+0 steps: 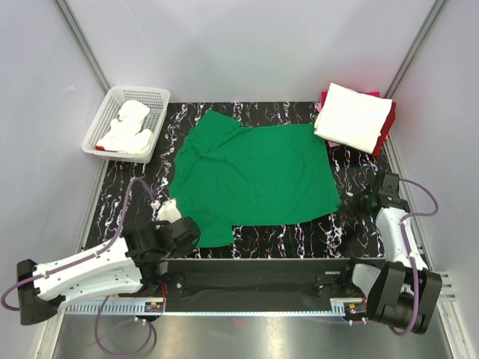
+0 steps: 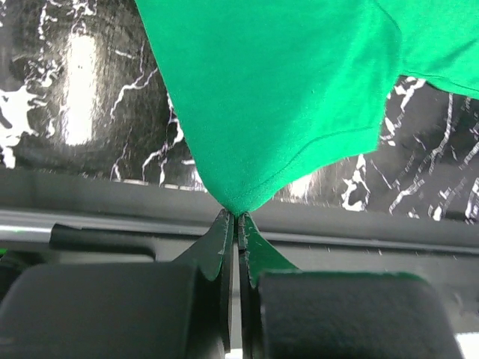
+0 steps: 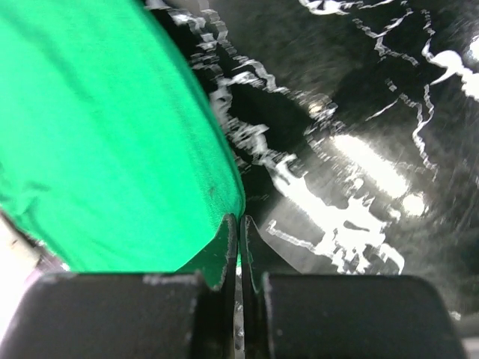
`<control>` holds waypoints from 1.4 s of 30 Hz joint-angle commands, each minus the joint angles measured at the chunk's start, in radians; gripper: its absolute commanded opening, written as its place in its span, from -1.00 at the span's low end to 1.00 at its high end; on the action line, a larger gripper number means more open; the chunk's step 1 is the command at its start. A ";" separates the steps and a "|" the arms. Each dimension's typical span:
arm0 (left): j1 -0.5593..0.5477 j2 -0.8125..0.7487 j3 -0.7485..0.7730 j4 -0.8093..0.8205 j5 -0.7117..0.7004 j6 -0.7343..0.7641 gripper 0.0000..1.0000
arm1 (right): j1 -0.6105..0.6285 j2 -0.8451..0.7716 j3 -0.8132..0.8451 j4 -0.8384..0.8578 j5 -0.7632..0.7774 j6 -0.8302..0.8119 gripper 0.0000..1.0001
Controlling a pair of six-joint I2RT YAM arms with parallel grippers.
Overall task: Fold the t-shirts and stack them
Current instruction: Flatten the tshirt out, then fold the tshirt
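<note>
Nearest us, our left gripper (image 2: 236,217) is pinched tight on the near-left corner of the green shirt (image 1: 254,176), the fabric drawn to a point between the jaws. Our right gripper (image 3: 238,219) is clamped the same way on the near-right corner. We judge both ends of the near edge are held so it can be lifted and folded across. The shirt lies spread on the table (image 1: 299,239). Beyond, at far right, a folded white shirt (image 1: 352,118) tops a red one (image 1: 388,129), the stack's place. At far left, crumpled white cloth (image 1: 127,129) waits in the basket (image 1: 138,91).
</note>
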 commanded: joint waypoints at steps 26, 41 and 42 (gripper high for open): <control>0.111 0.181 0.512 -0.182 0.125 0.416 -0.79 | 0.000 -0.241 0.134 -0.310 -0.086 -0.022 -1.00; 0.610 0.603 0.733 -0.018 0.317 0.941 -1.00 | 0.000 0.102 0.203 -0.095 -0.081 -0.015 -1.00; 0.638 0.635 0.755 -0.015 0.317 0.960 -1.00 | 0.000 0.113 0.203 -0.086 -0.083 -0.017 -1.00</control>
